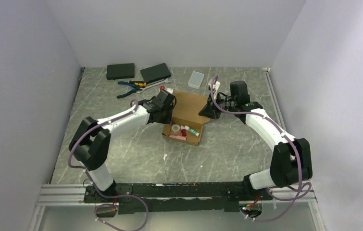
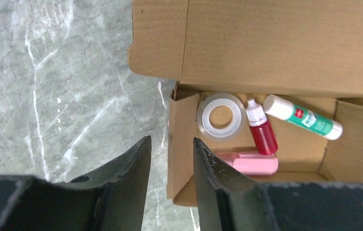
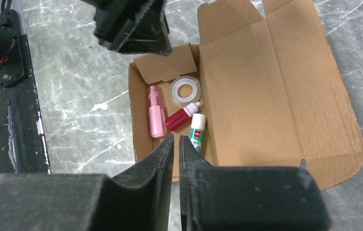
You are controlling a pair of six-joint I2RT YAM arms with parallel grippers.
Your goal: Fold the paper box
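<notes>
The paper box (image 1: pixel 189 102) is a brown cardboard mailer lying open at mid-table, its lid (image 3: pixel 266 82) laid flat behind the tray (image 2: pixel 184 139). One end flap (image 3: pixel 164 63) leans in over the tray. My left gripper (image 2: pixel 171 140) hovers open over the tray's left end wall, and the wall shows below the gap between its fingers. It also shows from the right wrist as the left gripper (image 3: pixel 133 24). My right gripper (image 3: pixel 176 136) is shut to a thin slit above the tray's other end, with nothing seen between its fingers.
In the tray lie a tape roll (image 2: pixel 221 115), a red bottle (image 2: pixel 262 132), a glue stick (image 2: pixel 304 118) and a pink tube (image 2: pixel 251 163). Two flat black boxes (image 1: pixel 120 71) (image 1: pixel 155 72), pliers (image 1: pixel 131 86) and a translucent case (image 1: pixel 196 79) sit at the back. Walls close three sides.
</notes>
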